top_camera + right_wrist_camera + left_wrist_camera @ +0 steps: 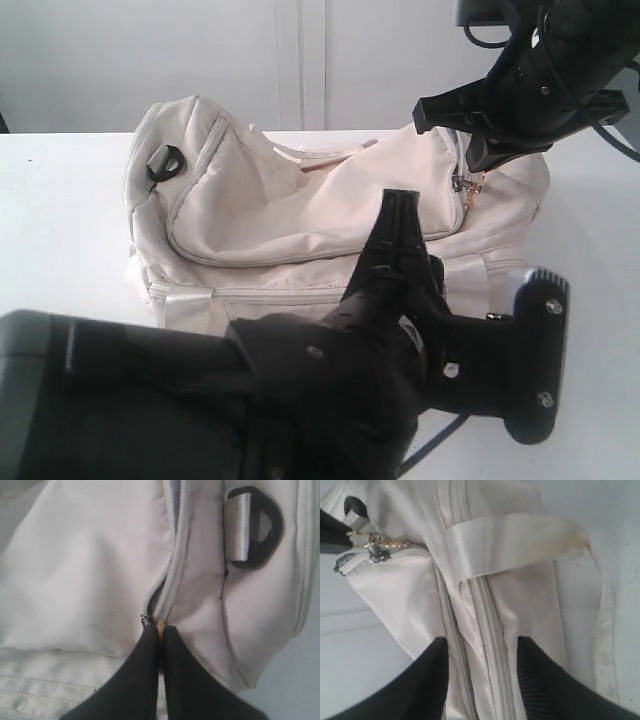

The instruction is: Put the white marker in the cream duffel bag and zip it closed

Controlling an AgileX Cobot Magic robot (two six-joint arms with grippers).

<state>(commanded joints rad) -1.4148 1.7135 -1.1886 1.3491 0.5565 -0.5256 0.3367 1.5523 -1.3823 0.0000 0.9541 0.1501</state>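
Low exterior; wrist cameras close, seemingly above the bag [280, 210].

Cream fabric duffel bag [300, 200] hogs the middle of the white table [60, 220]; bare table on its left. The top zip is open well beyond the right hand [160, 629] pinching the gold pull [395, 543]. Bulky black left arm [250, 400] blocks the front.

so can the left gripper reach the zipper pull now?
Probably not: the right gripper is shut on the zipper pull at the end of the cream duffel bag, covering it. The left gripper is open over the bag's side, short of it.
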